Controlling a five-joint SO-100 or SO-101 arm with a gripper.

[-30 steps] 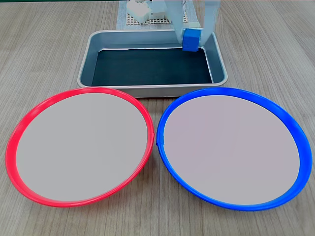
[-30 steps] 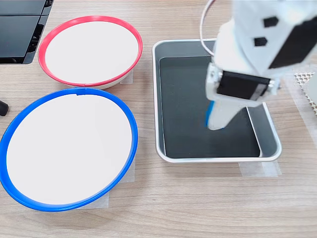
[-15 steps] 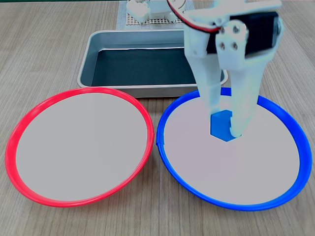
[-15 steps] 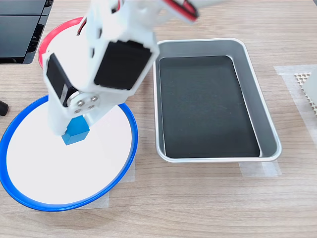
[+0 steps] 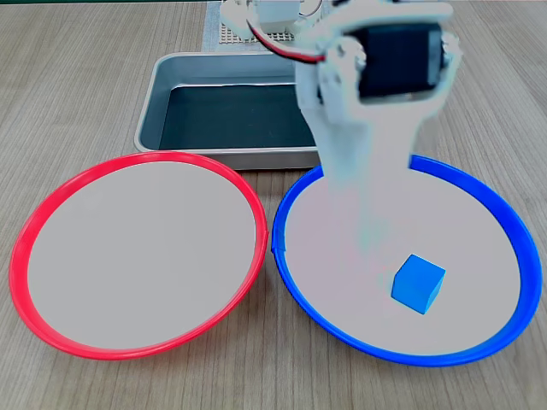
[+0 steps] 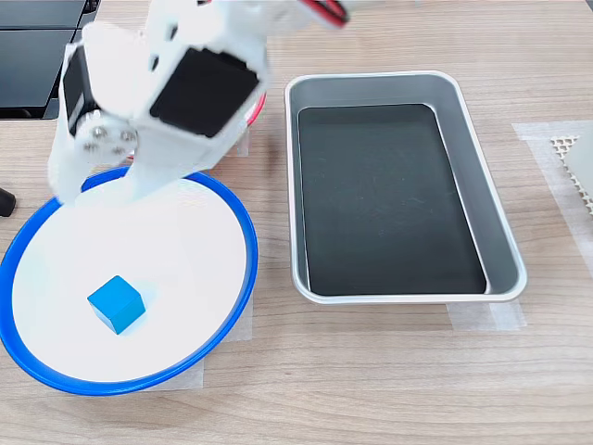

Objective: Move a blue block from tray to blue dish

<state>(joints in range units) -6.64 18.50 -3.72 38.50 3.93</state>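
Observation:
The blue block (image 5: 418, 284) (image 6: 117, 303) lies loose on the pale centre of the blue dish (image 5: 515, 235) (image 6: 246, 269), towards the first exterior view's lower right. Nothing touches it. My gripper (image 5: 369, 218) (image 6: 107, 185) hangs motion-blurred above the dish, on the side towards the arm's base. It is clear of the block, and its white fingers (image 6: 67, 181) stand apart, open and holding nothing. The silver tray (image 5: 154, 94) (image 6: 500, 232) shows only its bare black base.
The red-rimmed dish (image 5: 34, 222) sits beside the blue one, partly hidden by the arm in the second exterior view. A white mesh pad (image 5: 220, 32) (image 6: 567, 146) lies beyond the tray. A black device (image 6: 37, 37) occupies the second exterior view's top left corner.
The gripper carried the block from over the tray to the blue dish, let it go and lifted away. The block now rests nearer the dish's rim than where it was held.

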